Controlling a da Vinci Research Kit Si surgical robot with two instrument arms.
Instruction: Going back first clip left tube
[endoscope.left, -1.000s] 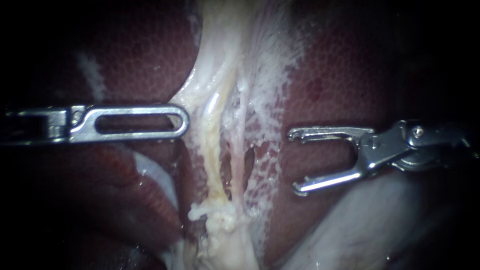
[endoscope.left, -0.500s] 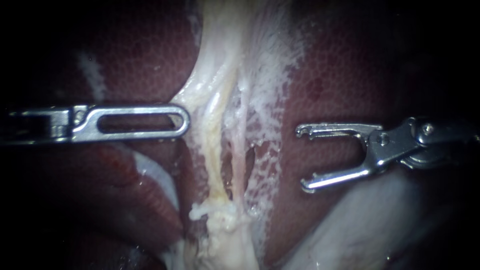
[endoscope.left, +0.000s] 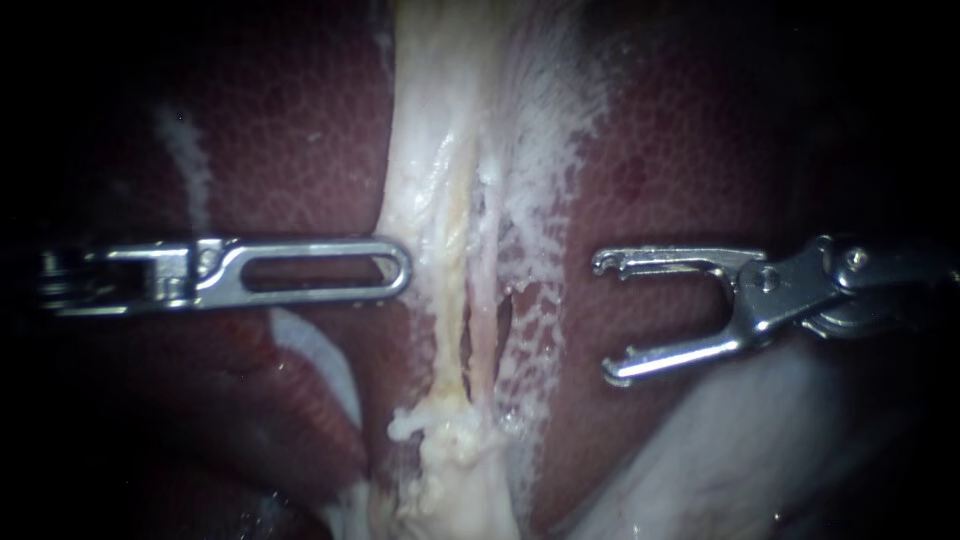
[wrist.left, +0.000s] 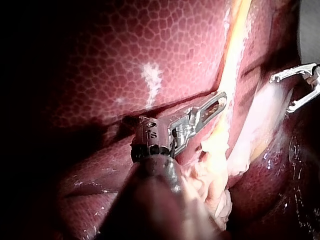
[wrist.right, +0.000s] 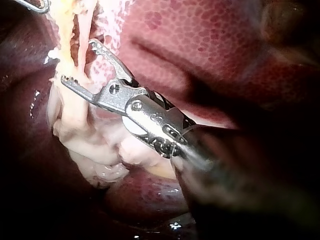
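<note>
Endoscope view shows the slit between the cream-yellow left tube (endoscope.left: 447, 310) and the thinner pinkish tube (endoscope.left: 484, 320) to its right, over dark red mottled liver (endoscope.left: 300, 130). The slotted steel left instrument (endoscope.left: 400, 270) lies level, jaws closed on the white tissue (endoscope.left: 415, 200) edging that tube's left side. Right wrist view adds the teeth lining the right instrument (wrist.right: 78, 61), its jaws wide apart, empty, well right of both tubes.

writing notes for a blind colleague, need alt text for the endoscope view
Two thin pale tubes run top to bottom over the dark red liver, with no clip on them. The left instrument has its tip at their left edge; the right instrument stands open, clear of them.
</note>
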